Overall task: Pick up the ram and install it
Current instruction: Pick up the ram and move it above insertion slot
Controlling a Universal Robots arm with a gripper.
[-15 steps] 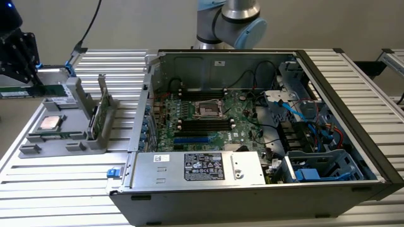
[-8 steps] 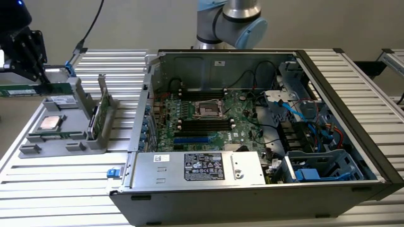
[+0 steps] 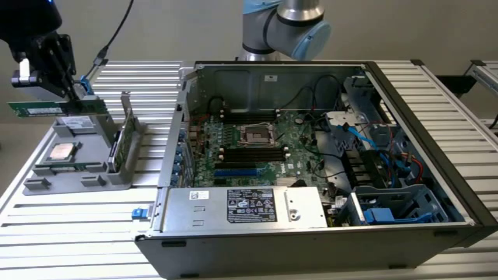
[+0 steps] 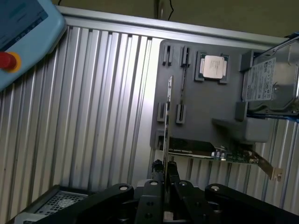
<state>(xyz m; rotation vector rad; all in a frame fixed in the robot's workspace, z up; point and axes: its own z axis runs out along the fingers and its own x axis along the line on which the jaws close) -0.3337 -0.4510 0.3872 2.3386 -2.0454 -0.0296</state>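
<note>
One ram [image 3: 35,108] pinched in gripper [image 3: 76,98]; edge-on from wrist, chips unreadable.

The table [image 3: 70,233] is ribbed metal with a dull silver sheen, and the tray [image 4: 210,112] on it looks like matt grey plastic. The ram [image 3: 35,108] is glossy green circuit board, the gripper [image 3: 74,99] matt black, the processor [image 4: 213,66] smooth silver metal.

In your wrist view the ram [image 4: 167,116] stands edge-on: its faces are hidden, one end buried in the gripper [image 4: 166,165]. The picture edge cuts off the drive box [image 4: 275,79].
</note>
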